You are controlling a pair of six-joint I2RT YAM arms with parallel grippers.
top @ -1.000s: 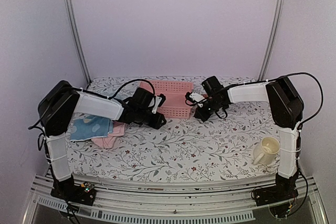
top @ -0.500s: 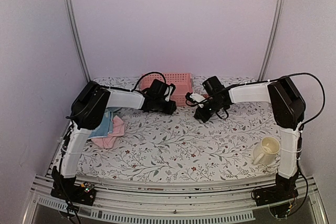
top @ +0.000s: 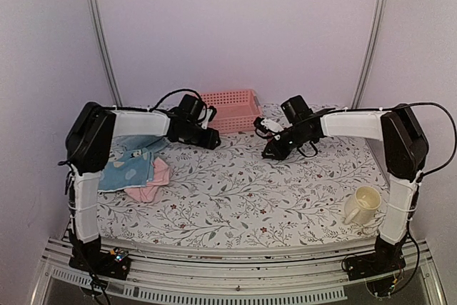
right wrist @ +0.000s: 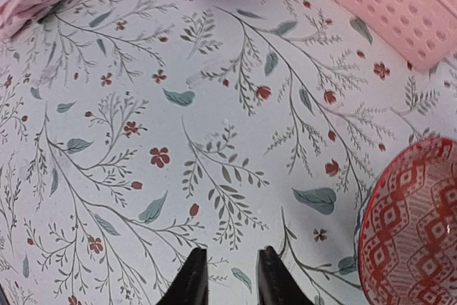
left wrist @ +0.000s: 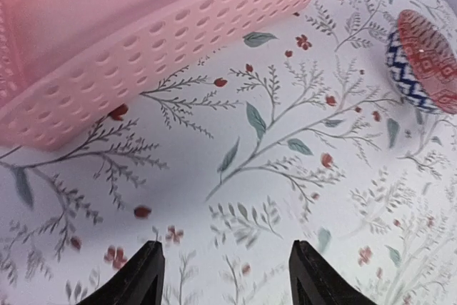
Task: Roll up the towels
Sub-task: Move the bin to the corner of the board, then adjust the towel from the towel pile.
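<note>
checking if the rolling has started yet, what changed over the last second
The basket went from mid-table toward the back, and the left gripper moved back too, while the right gripper barely shifted. Both grippers are now open over the tablecloth with nothing between their fingers. The towels stayed in their heap on the left, unrolled, and the mug did not move.

**Matt cloth, smooth plastic, glossy glaze**

The table cover is matt printed cloth. The basket is smooth pink plastic with a faint sheen. The bowl and mug look glazed and glossy. The towels are soft, matt fabric. The frame rails are dull silvery metal.
</note>
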